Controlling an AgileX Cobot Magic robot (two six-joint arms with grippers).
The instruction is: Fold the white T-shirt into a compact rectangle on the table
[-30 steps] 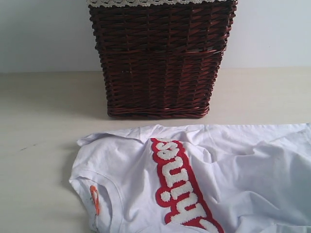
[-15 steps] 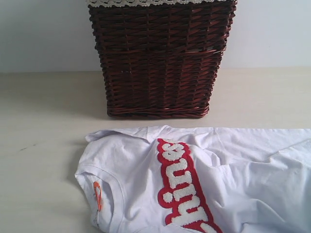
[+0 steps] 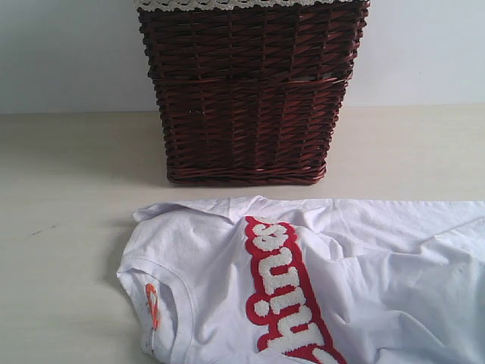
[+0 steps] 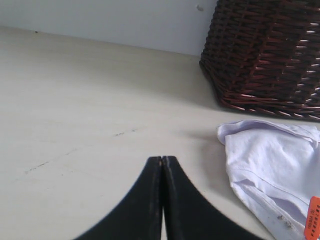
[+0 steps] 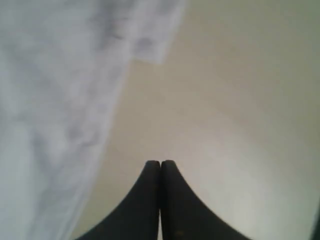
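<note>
The white T-shirt (image 3: 364, 280) lies spread and wrinkled on the table (image 3: 61, 227), its neck with the orange tag (image 3: 151, 305) at the left and the red-outlined lettering (image 3: 282, 288) running down the chest. Neither gripper shows in the exterior view. My left gripper (image 4: 162, 159) is shut and empty above bare table, apart from the white T-shirt's shoulder (image 4: 270, 165). Beside the blurred white T-shirt's edge (image 5: 55, 100), my right gripper (image 5: 160, 163) is likewise shut with nothing between its fingers.
A dark wicker basket (image 3: 250, 91) with a lace-trimmed liner (image 3: 227, 4) stands at the back centre, just behind the shirt. A pale wall runs behind it. The basket's corner (image 4: 265, 55) is also seen from the left wrist.
The shirt shifted slightly to the right and flattened between one second ago and half a second ago. Since then it has stayed still.
</note>
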